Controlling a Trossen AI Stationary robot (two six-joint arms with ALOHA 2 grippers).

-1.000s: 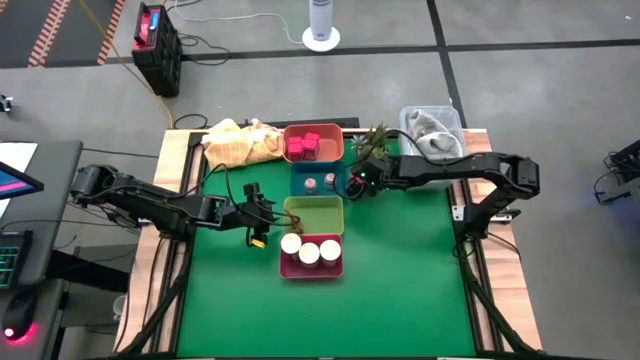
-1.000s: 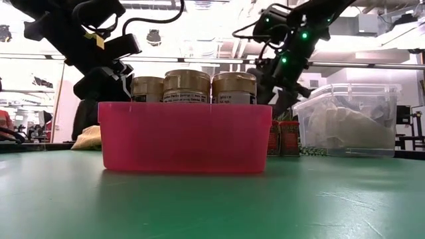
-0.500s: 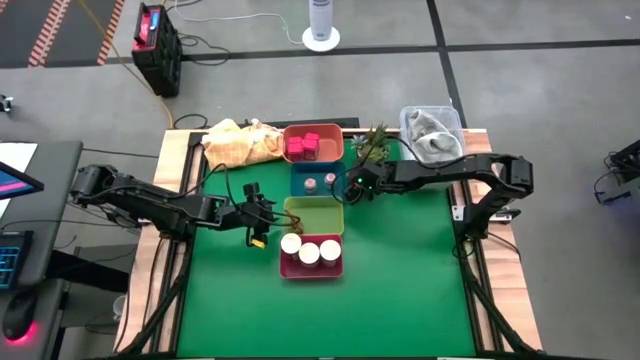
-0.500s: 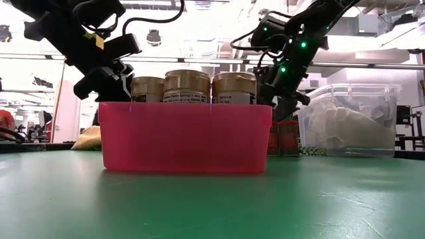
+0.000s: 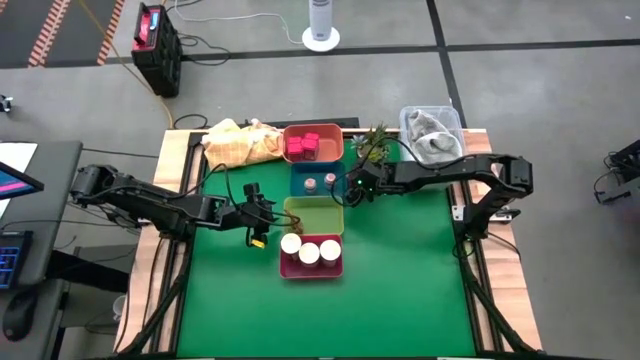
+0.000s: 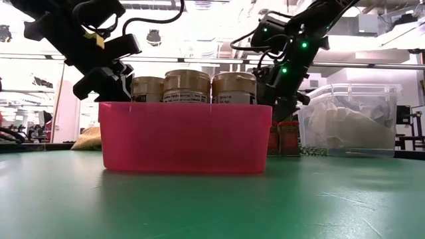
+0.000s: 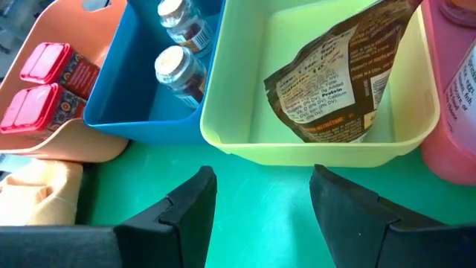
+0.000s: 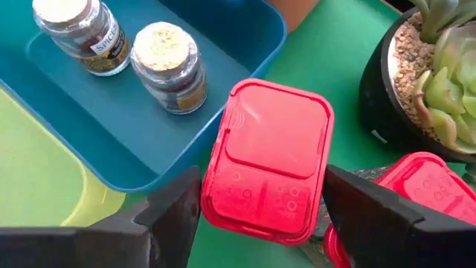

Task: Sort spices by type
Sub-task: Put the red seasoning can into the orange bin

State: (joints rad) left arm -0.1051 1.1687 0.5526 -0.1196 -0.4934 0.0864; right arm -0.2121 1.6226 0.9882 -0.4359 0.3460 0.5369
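Note:
My right gripper is open at the blue tray's right edge. Its fingers stand on either side of a magenta-lidded pack standing on the green mat, with a second pack beside it. Two grey-topped shakers stand in the blue tray. My left gripper waits open, left of the yellow-green tray, where a brown pouch leans on the wall. Three tan-lidded jars stand in the magenta tray. More magenta packs sit in the orange tray. My right gripper comes from above with one finger on each side of the pack's lid end. I cannot tell whether the fingers touch it. The pack stands upright on the mat.
A potted green plant stands right beside the two packs. A clear bin sits at the far right corner, a yellow cloth at the far left. Bare green mat lies near and to the right.
My right gripper has come down over the packs. The left arm has kept still.

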